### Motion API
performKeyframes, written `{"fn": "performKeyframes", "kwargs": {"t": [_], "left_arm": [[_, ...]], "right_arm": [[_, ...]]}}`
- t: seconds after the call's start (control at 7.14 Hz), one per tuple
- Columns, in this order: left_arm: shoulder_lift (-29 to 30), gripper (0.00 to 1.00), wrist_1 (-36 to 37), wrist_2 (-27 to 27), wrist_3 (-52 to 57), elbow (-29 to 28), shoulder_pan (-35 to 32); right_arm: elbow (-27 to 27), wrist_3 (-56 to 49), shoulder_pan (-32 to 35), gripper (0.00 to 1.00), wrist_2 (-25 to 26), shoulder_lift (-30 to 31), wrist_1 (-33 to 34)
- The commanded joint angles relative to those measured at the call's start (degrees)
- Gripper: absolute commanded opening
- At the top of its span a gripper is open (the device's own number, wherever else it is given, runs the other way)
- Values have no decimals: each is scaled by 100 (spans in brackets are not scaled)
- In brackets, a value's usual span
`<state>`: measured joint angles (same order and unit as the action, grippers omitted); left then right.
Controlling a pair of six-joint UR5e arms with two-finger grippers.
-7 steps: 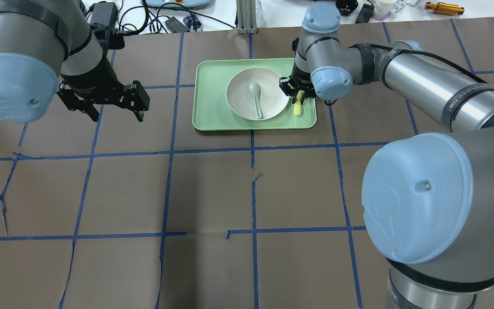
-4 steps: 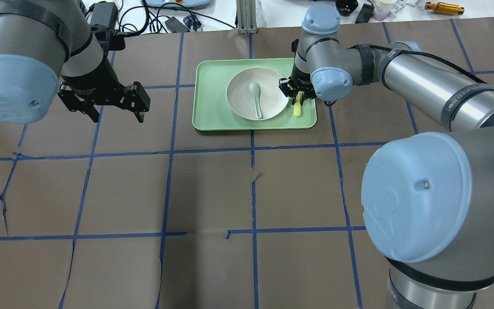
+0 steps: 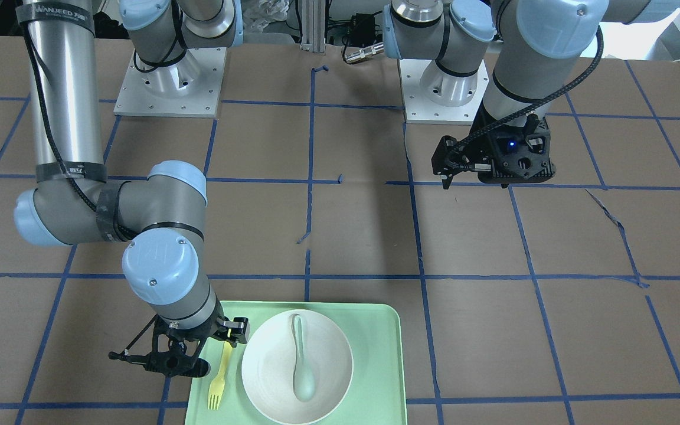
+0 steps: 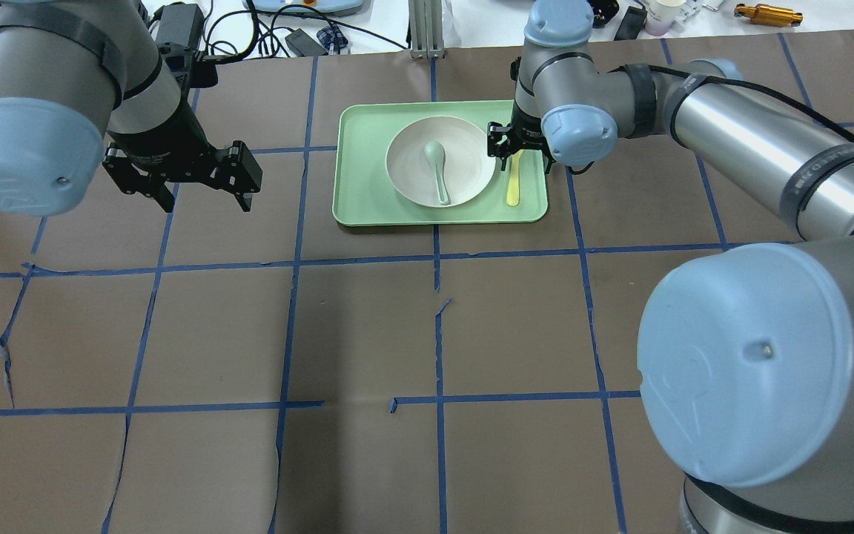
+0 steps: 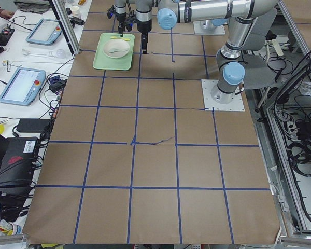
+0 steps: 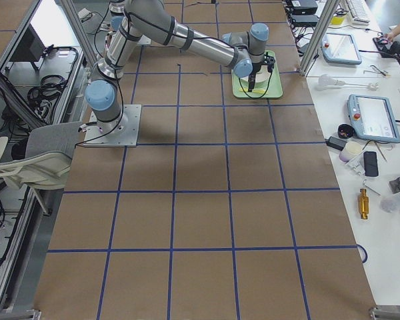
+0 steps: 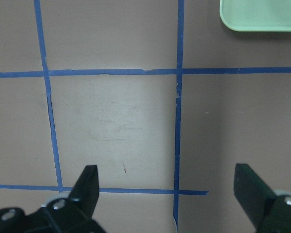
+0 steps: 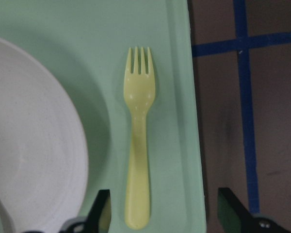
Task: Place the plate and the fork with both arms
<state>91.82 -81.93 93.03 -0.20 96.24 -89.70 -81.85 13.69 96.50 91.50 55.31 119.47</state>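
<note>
The right arm (image 4: 753,141) reaches far out across the table (image 4: 368,334), elbow bent, its wrist turned straight down over the tray (image 8: 102,39). The right gripper (image 8: 168,211) stands with its fingers (image 8: 103,209) spread wide, pinching nothing. The fork (image 8: 139,145) lies flat on the tray below it. The handle end sits between the fingers, closer to the one on the plate's side, and the tines point away from the gripper.

The plate (image 8: 34,145) rests on the tray just beside that same finger, and a spoon (image 4: 438,167) lies in it, bowl end farthest from the robot.

The left arm (image 4: 64,89) hangs over the bare table, well to the side of the tray. The left gripper (image 7: 167,187) points down, fingers spread, with brown paper and blue tape lines (image 7: 179,121) beneath. A tray corner shows ahead of it.
</note>
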Motion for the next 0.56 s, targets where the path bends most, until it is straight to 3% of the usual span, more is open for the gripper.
{"fn": "performKeyframes", "kwargs": {"t": [0.0, 0.28, 0.42], "left_arm": [[-50, 100, -16, -154, -7, -9, -3], [-77, 100, -95, -118, 2, -9, -12], [-94, 100, -165, -110, 2, 8, -12]], "right_arm": [[47, -112, -9, 91, 149, 724, -634], [160, -112, -35, 91, 131, 1505, -1467], [117, -129, -9, 100, 131, 1936, -1740]]}}
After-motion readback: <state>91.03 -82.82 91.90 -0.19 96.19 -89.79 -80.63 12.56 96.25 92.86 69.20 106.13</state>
